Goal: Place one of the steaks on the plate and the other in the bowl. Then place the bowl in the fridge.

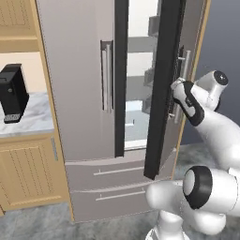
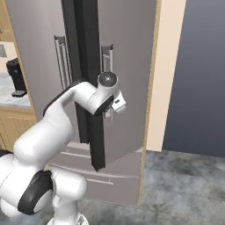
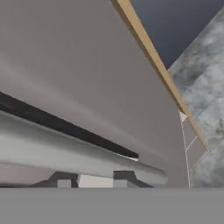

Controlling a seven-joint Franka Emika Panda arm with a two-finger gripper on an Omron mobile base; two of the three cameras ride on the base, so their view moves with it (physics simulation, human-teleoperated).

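Two tall grey doors make up the fridge (image 1: 79, 79), which stands just ahead of the base, between a wooden cabinet (image 1: 28, 173) with a marble counter on the left and a pale wall trim on the right; two drawers sit below the doors. Its right door (image 1: 164, 84) is swung partly out, showing a pale interior with shelves. As a judgement, that door is stiff and heavy on its hinge, smooth metal that offers no purchase on the flat face, so the long vertical bar handle (image 2: 107, 66) is the place to take hold. The gripper (image 2: 113, 107) is up against that handle on the open door; in the hand view the bar (image 3: 78, 153) runs across right at the fingertips. Whether the claw is clamped on the bar or merely around it cannot be told from these views. A black appliance (image 1: 13, 93) sits on the counter. I judge the door needs to swing wider before the bowl can go in.
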